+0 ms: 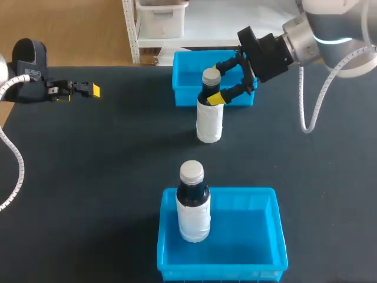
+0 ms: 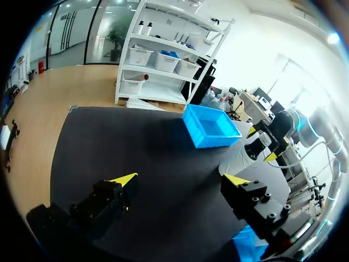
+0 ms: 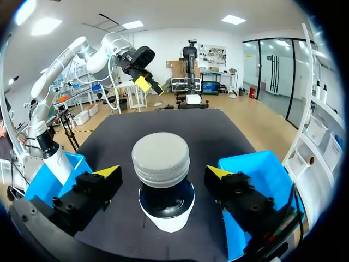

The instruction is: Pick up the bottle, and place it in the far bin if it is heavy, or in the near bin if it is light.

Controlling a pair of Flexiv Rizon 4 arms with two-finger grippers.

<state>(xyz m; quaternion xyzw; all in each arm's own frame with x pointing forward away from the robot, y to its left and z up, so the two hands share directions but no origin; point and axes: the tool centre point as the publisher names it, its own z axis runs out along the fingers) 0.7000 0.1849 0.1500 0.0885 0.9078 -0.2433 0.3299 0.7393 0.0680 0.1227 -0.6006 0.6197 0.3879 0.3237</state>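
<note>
Found a dark-liquid plastic bottle (image 1: 209, 115) with grey screw cap and white label sleeve standing upright on the black matte table (image 1: 106, 171), just in front of the far blue plastic bin (image 1: 187, 73) and outside it. Saw the right gripper (image 1: 213, 82) straddling its neck and cap, one yellow-tipped finger on each side. Noted, from the right wrist view, spread fingers with a gap between each tip and the cap, so no pinch on anything. Saw the right arm entering from the far right corner, over the far bin's right end. Found the left gripper (image 2: 181, 180) low over the table's far left part, well apart from the bottle and both bins, fingers spread wide with only bare table between them. Saw the near blue plastic bin (image 1: 265, 242) at the front edge, in line with the far one. Found a second matching bottle (image 1: 193, 206) upright inside it, against its left wall.
</note>
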